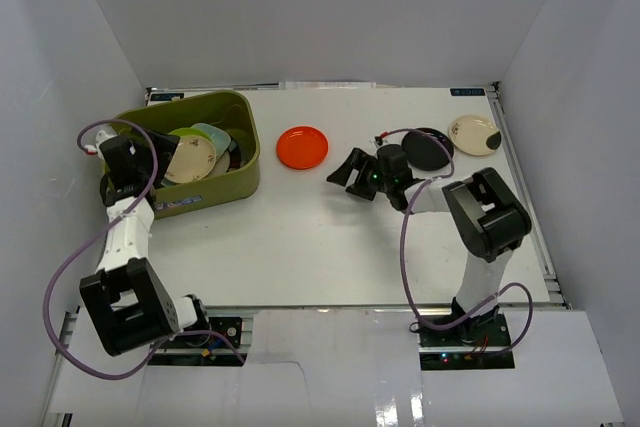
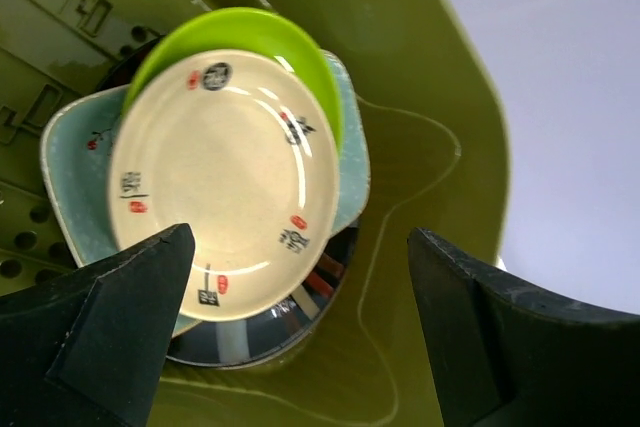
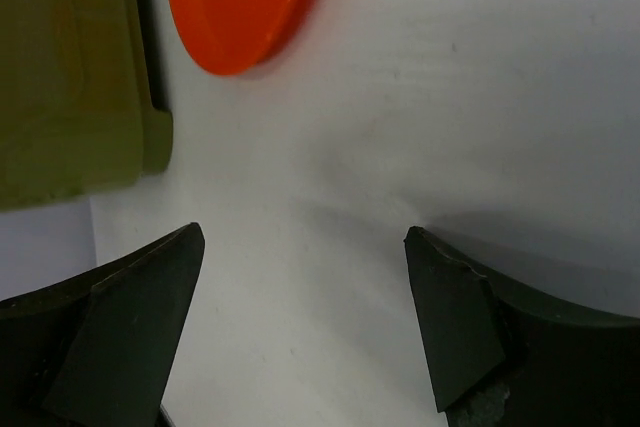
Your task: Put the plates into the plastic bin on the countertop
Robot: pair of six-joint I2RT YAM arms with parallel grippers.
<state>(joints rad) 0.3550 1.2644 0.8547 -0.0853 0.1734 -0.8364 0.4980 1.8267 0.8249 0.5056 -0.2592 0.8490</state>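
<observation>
The olive-green plastic bin (image 1: 240, 162) stands at the left of the white countertop (image 1: 300, 237). In it lie a cream patterned plate (image 2: 215, 182) on a lime green plate (image 2: 250, 32), a pale mint plate (image 2: 70, 177) and a dark glossy plate (image 2: 260, 332). My left gripper (image 2: 300, 237) is open and empty above them, inside the bin (image 2: 420, 147). An orange plate (image 1: 302, 147) lies on the countertop right of the bin. My right gripper (image 1: 345, 179) is open and empty, low over the countertop just right of the orange plate (image 3: 240, 2). A black plate (image 1: 432, 147) and a cream plate (image 1: 470, 132) lie at the back right.
White walls close in the countertop on three sides. The bin's corner (image 3: 70, 67) shows at the left of the right wrist view. The right arm's cable (image 1: 405, 237) loops over the countertop. The metal frame edge (image 1: 545, 247) runs along the right side.
</observation>
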